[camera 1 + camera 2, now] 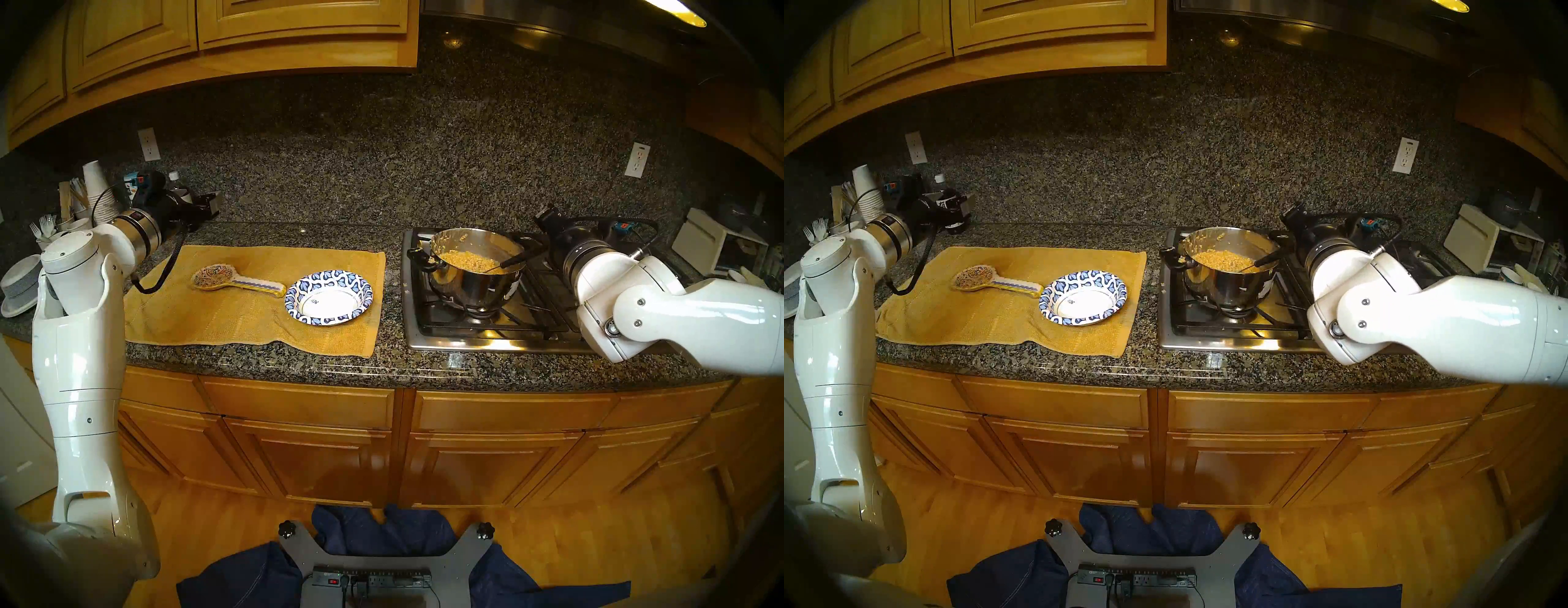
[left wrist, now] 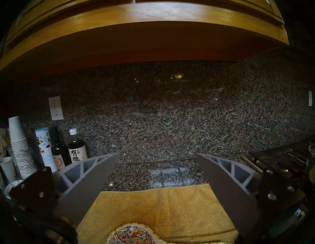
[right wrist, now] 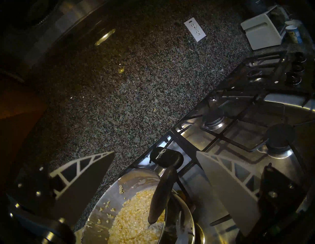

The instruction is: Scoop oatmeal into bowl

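Oatmeal (image 1: 464,259) yellowish, lumpy, in pot (image 1: 475,288); bowl (image 1: 329,303) left of pot, bare. Both fingers spread; spoon (image 3: 160,196) bowl buried.

Oatmeal (image 1: 464,259) yellowish-tan. Paper bowl (image 1: 329,303): white centre, blue-and-white swirl rim. Towel (image 1: 254,314) mustard yellow. Spoon rest (image 1: 237,283) multicoloured floral. Pot (image 1: 475,276) shiny steel. Countertop (image 1: 382,369) speckled dark granite.

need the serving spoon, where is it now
Head view: the spoon leans in the steel pot on the stove, right of the bowl.
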Available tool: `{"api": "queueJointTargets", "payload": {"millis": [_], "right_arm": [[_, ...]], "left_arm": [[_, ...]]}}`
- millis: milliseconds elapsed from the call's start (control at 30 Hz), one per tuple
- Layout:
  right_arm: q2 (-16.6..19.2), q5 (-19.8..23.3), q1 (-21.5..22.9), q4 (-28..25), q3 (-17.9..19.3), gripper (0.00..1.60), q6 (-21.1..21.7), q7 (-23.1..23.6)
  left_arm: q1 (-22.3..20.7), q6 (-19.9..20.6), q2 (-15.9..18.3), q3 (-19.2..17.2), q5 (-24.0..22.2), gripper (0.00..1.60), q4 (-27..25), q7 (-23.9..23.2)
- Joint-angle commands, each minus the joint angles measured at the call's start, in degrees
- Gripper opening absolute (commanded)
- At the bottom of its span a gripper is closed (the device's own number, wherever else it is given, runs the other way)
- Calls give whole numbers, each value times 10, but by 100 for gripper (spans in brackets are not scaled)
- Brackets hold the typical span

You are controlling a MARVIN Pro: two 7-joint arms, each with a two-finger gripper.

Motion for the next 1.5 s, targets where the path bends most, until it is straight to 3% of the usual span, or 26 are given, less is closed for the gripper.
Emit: {"api": "queueJointTargets", "payload": {"millis": [0,900,1000,1167,1200,1233,1333,1400,1467], "right_arm": [[-17,-18,4,-1,2,160,-9,-4],[-53,-7,-8,34,-17,159,-28,3],[-54,-7,-10,36,-19,148,-30,4],[-55,-10,-12,39,-26,93,-31,7],[-55,-10,-12,39,-26,93,-31,7],[-55,-10,-12,40,-27,72,-32,8],[-55,-11,-13,40,-30,46,-34,12],[-54,-11,-14,40,-30,41,-34,13],[-54,-12,-15,41,-31,23,-35,14]], "left_arm": [[-18,-10,4,-3,-3,160,-17,-1],[-17,-10,5,-3,-5,160,-17,1],[-17,-11,5,-3,-5,160,-17,1],[-17,-11,5,-2,-6,160,-17,2],[-17,-11,5,-2,-6,160,-17,2],[-17,-11,5,-2,-6,160,-17,2],[-17,-11,5,-2,-6,160,-17,2],[-17,-11,5,-2,-6,160,-17,2],[-16,-11,5,-2,-6,160,-17,2]]}}
